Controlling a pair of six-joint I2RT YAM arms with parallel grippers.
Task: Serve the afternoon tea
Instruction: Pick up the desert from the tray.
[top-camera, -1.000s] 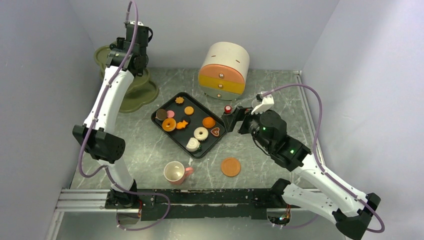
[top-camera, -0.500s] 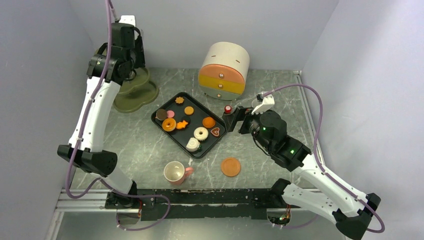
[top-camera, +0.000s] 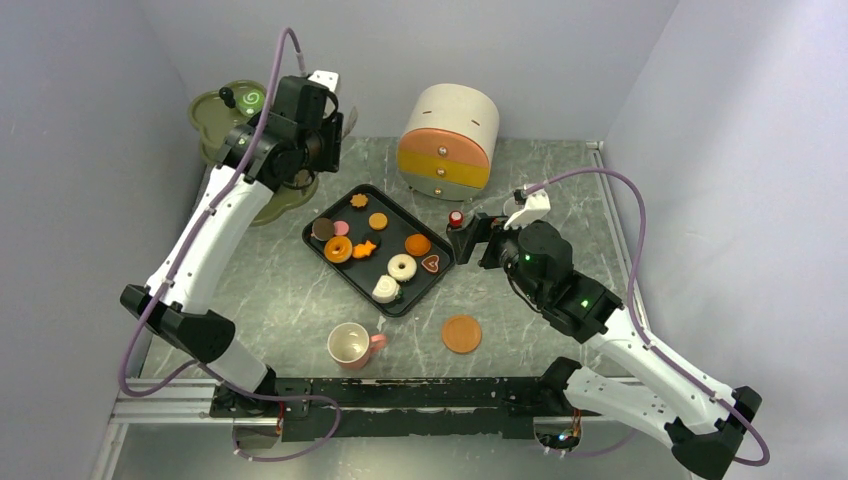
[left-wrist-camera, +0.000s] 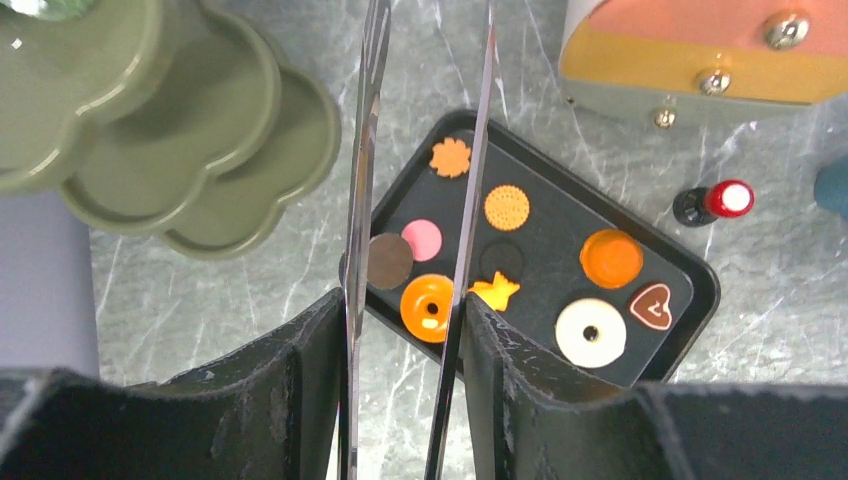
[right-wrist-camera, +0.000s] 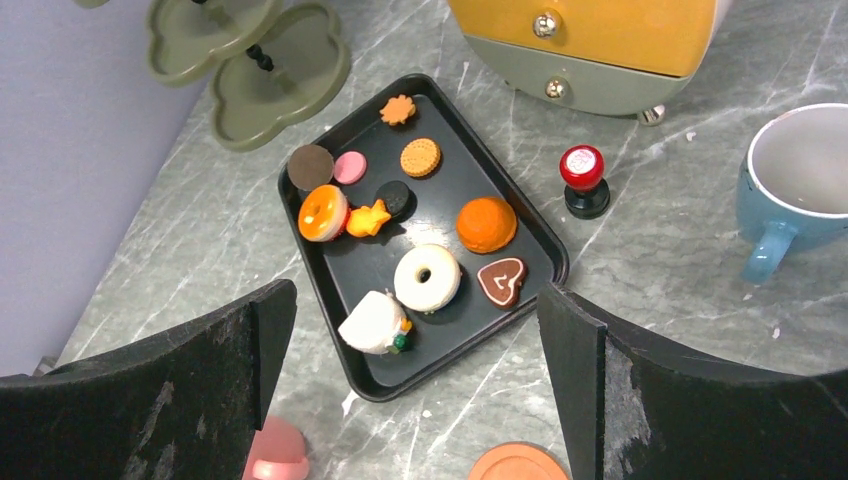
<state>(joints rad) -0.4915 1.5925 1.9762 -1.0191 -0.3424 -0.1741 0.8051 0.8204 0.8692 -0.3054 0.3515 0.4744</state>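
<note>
The afternoon tea pastries lie on a black tray (top-camera: 398, 232): an orange doughnut (top-camera: 338, 249) (left-wrist-camera: 430, 308), a white doughnut (top-camera: 402, 267) (right-wrist-camera: 427, 277), cookies and a white cake piece (right-wrist-camera: 375, 322). A green swirl roll (top-camera: 252, 99) sits on the olive stand's top tier. The pink cup (top-camera: 350, 345) and an orange saucer (top-camera: 462, 334) stand near the front. A blue cup (right-wrist-camera: 810, 180) shows only in the wrist views. My left gripper (top-camera: 332, 130) (left-wrist-camera: 405, 300) is high between stand and tray, shut on metal tongs (left-wrist-camera: 362, 150). My right gripper (top-camera: 462, 240) (right-wrist-camera: 412, 295) hangs open by the tray's right edge.
The olive tiered stand (top-camera: 280, 195) fills the back left corner. A round drawer cabinet (top-camera: 448, 140) stands at the back middle. A small black piece with a red cap (top-camera: 456, 217) sits between cabinet and tray. Walls close in on left, back and right.
My left arm has swung right from over the stand toward the tray, uncovering the green roll on the top tier. The tongs' arms have drawn slightly closer. The right arm has not moved.
</note>
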